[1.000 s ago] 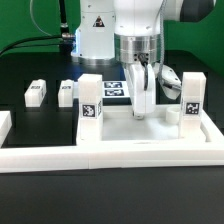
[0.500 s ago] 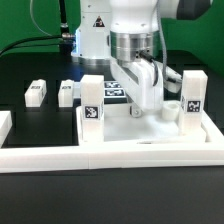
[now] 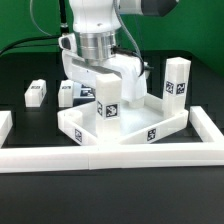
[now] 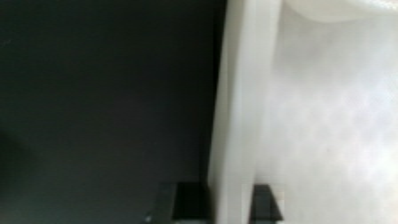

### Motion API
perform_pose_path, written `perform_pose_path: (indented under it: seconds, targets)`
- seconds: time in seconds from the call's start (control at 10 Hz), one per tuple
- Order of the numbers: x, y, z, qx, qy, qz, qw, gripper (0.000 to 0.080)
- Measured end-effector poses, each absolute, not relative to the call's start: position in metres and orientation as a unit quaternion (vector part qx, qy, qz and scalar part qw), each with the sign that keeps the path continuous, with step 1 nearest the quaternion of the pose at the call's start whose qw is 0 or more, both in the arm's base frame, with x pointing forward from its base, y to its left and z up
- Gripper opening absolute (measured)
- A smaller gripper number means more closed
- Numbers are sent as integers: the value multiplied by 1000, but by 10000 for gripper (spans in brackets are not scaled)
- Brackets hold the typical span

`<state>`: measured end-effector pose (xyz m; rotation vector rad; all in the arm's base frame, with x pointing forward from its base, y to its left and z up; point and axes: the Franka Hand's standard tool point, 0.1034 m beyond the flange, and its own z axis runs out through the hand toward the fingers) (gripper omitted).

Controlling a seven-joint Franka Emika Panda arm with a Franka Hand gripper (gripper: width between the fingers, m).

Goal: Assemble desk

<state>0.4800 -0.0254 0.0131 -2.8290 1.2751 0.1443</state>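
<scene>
The white rimmed tabletop [image 3: 150, 136] lies upside-down on the black table, turned cornerwise to the front rail. Two white tagged legs stand upright in it: one at its near corner [image 3: 108, 100], one at the exterior view's right [image 3: 177, 78]. Two loose tagged legs [image 3: 36, 92] [image 3: 66, 92] lie at the exterior view's left. My gripper [image 3: 90, 82] reaches down behind the near leg, partly hidden by it. In the wrist view the gripper [image 4: 228, 202] is shut on the tabletop's rim [image 4: 240, 100], with a dark finger on each side.
A long white border rail [image 3: 110, 158] runs along the front, with ends rising at the exterior view's left [image 3: 4, 124] and right [image 3: 211, 124]. The arm's white base [image 3: 95, 15] and cables stand behind.
The tabletop with its two legs has swung round and shifted toward the exterior view's left. My gripper has moved with it, holding the rim.
</scene>
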Motion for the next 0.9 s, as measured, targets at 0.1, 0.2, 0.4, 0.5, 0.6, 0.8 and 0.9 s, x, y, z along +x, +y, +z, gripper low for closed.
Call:
perform_pose_path:
  seconds: [0.1,0.2,0.4,0.5,0.6,0.8,0.9]
  targets:
    - [479,-26,13,-920,388,46,18,64]
    - [479,-28,12,-936,349,46,18,64]
    - [485,-26,12,-965,257,43,15,64]
    - [495,-23,11,-978,205,38,17,64]
    - [509,-17,9,-982,187,32,19,63]
    - [528,-12,8,-996,82,15,11,62]
    - [526,-15,8,-997,70,17,10,62]
